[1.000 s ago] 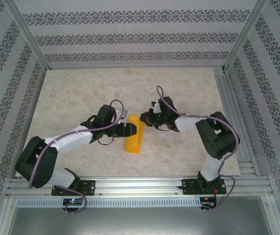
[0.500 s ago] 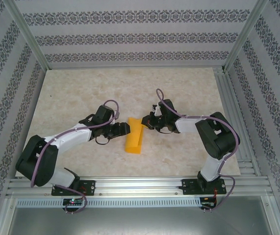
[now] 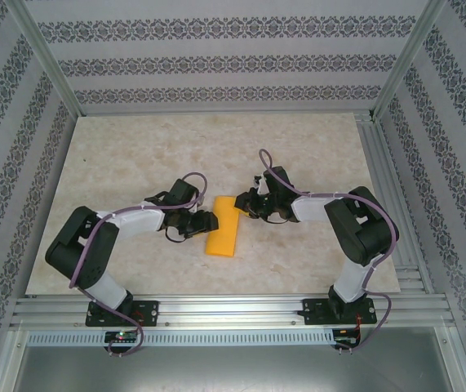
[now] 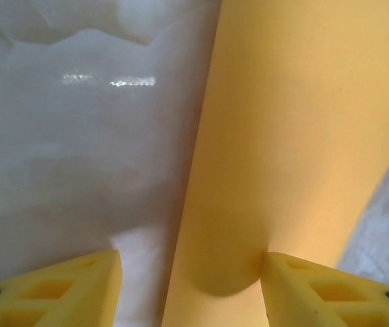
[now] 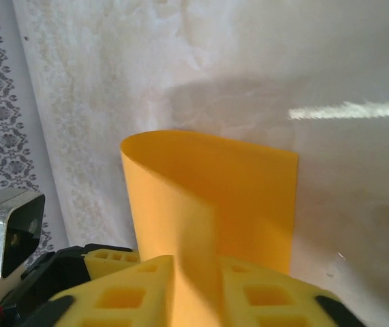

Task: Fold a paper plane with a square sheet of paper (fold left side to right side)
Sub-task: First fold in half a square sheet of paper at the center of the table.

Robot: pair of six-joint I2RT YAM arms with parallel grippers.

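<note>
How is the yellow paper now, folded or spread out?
Folded over: the paper looks like a narrow strip, and one end curls round loosely.

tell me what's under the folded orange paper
The marbled tabletop, bare around the folded orange paper. Its upper layer hides most of the lower one and the table patch beneath.
</note>
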